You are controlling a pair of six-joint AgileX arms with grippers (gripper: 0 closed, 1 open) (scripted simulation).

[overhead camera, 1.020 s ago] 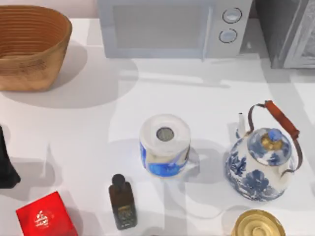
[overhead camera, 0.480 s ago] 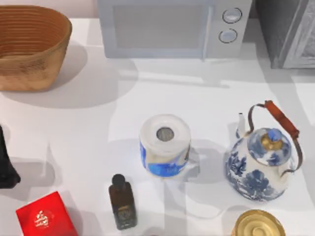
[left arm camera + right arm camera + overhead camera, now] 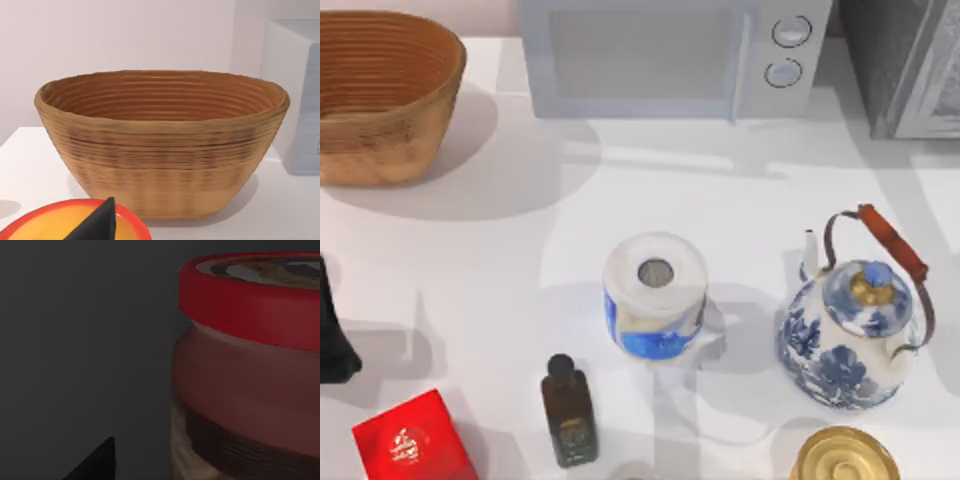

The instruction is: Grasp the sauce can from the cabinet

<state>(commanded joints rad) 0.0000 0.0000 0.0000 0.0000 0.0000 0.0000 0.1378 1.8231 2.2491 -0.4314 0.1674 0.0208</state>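
The right wrist view looks into a dim grey space where the sauce can (image 3: 250,375) stands upright, very close in front of the right hand, whose one dark fingertip (image 3: 97,462) lies beside and apart from it; I cannot tell how far that hand is open. The cabinet (image 3: 905,65) sits at the worktop's (image 3: 520,250) far right corner

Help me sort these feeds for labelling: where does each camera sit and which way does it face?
Top view: above the table, looking down at the microwave, teapot, cabinet.
Left wrist view: on the left arm, facing the basket; a dark fingertip shows.
Right wrist view: on the right arm, facing the sauce can.
Shared: basket, top and left wrist views.
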